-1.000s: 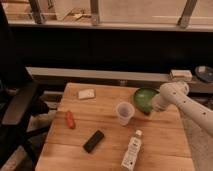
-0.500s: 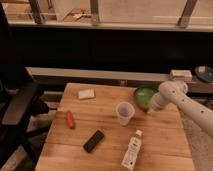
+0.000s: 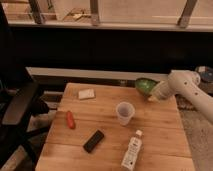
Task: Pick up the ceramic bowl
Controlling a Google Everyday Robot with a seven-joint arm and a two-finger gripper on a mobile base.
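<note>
The glossy green ceramic bowl [image 3: 144, 85] is off the wooden table [image 3: 105, 122], tilted on its side above the far right corner. My gripper [image 3: 154, 94] comes in from the right on a white arm and is shut on the bowl's right rim. A translucent plastic cup [image 3: 124, 112] stands upright on the table, below and to the left of the bowl.
On the table lie a pale flat sponge [image 3: 86, 94] at the far left, a red object [image 3: 70, 119] at the left, a black rectangular object [image 3: 93, 141] near the front and a white bottle [image 3: 131, 152] lying at the front right. A dark chair [image 3: 19, 107] stands to the left.
The bowl has risen off the table and tipped onto its side in the gripper. The arm has lifted slightly. The other objects have not moved.
</note>
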